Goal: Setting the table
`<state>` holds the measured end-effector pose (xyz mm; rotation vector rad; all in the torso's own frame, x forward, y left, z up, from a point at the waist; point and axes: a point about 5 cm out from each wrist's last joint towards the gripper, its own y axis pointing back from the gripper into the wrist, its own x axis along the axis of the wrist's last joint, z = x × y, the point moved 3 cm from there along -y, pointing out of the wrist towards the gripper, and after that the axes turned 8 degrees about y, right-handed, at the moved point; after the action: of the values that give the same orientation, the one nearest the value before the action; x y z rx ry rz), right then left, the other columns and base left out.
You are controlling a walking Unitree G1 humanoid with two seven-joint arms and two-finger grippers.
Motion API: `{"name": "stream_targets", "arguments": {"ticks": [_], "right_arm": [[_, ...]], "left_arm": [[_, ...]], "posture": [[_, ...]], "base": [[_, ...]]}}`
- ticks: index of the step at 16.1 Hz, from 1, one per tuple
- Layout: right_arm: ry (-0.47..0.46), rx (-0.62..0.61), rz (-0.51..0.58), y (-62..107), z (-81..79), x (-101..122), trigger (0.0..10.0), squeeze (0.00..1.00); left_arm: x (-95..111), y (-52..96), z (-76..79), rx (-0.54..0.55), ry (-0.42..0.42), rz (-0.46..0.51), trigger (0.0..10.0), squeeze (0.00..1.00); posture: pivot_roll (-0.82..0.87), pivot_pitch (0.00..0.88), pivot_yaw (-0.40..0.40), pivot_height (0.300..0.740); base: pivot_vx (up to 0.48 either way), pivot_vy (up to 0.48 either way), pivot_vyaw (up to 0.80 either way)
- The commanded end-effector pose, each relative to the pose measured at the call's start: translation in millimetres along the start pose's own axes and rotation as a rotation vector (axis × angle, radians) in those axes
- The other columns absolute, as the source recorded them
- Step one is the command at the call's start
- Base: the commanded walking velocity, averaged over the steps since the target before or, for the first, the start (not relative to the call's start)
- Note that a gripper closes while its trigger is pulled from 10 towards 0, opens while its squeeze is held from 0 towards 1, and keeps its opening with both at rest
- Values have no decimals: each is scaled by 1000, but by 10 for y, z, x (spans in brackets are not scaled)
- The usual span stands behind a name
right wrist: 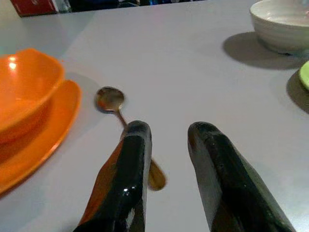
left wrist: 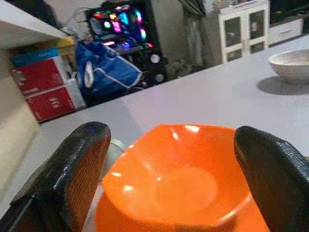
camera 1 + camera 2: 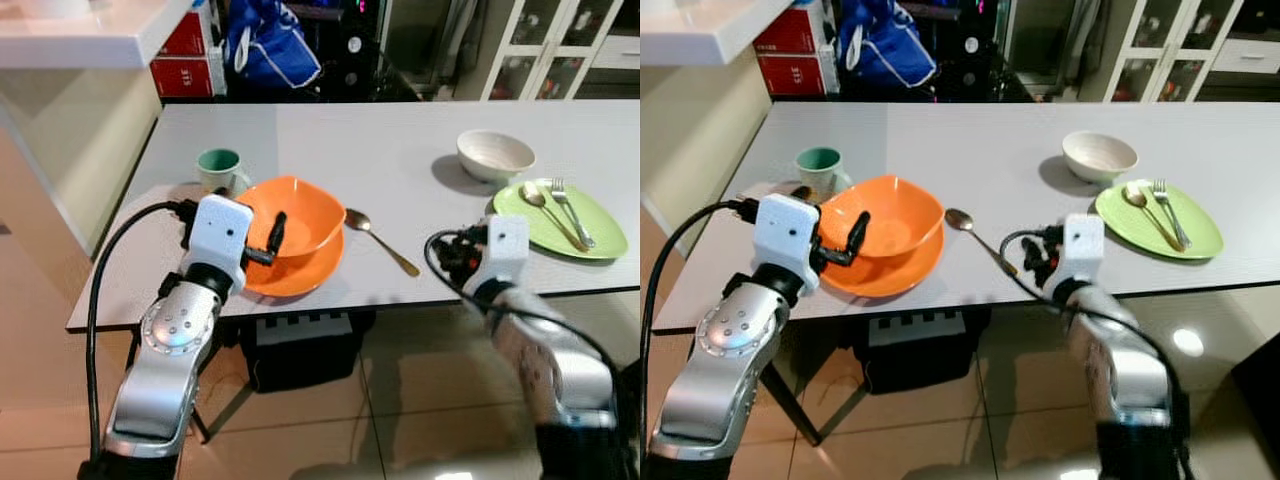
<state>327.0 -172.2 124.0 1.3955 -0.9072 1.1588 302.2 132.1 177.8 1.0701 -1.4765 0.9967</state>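
A long grey table (image 3: 400, 160) runs across the room, its near edge closest to the robot. Near the left end of that edge sits an orange plate (image 3: 300, 275) with an orange bowl (image 3: 290, 215) resting on it. The left gripper (image 3: 262, 243) is at the near rim of the orange bowl, its two black fingers (image 2: 79, 171) spread wide, one to either side of the bowl, holding nothing. Just behind the plate, toward the left edge of the table, stands a green mug (image 3: 220, 168).

Toward the right end of the near edge lies a light green plate (image 3: 590, 235), carrying a fork (image 3: 570, 208) and a small spoon (image 3: 545, 208) side by side. Behind that plate, further from the near edge, is a white bowl (image 3: 495, 155).

Between the two plates a gold spoon (image 3: 380, 240) lies on the bare table, its bowl end just beside the orange plate and its handle pointing to the near edge. The right gripper (image 1: 166, 145) hovers at the near edge over the spoon's handle end; its fingers (image 1: 130, 169) are a little apart, with nothing between them.

Beyond the far edge stand red boxes (image 3: 185, 60), a blue bag (image 3: 270, 45) and a white glass-door cabinet (image 3: 560, 45).
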Motion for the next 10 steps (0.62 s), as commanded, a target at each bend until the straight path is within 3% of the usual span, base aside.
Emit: {"name": "stream_targets", "arguments": {"ticks": [1,2,6,10], "right_arm": [[24,2,-17,-85,89,-17,10000,0],[41,24,-41,-190,173,-45,10000,0],[72,54,-74,-379,323,-131,10000,0],[83,59,-87,-467,342,-214,10000,0]], "left_arm": [[26,56,73,-87,0,2,10000,0],[6,153,170,-210,-13,-23,10000,0],[-48,433,394,-482,-47,-102,10000,0],[-56,501,446,-509,-62,-105,10000,0]], "posture": [[-68,0,-10,740],[-73,0,-7,740],[-74,0,-1,740],[-60,0,-7,740]], "base": [[0,0,0],[0,0,0],[0,0,0],[0,0,0]]}}
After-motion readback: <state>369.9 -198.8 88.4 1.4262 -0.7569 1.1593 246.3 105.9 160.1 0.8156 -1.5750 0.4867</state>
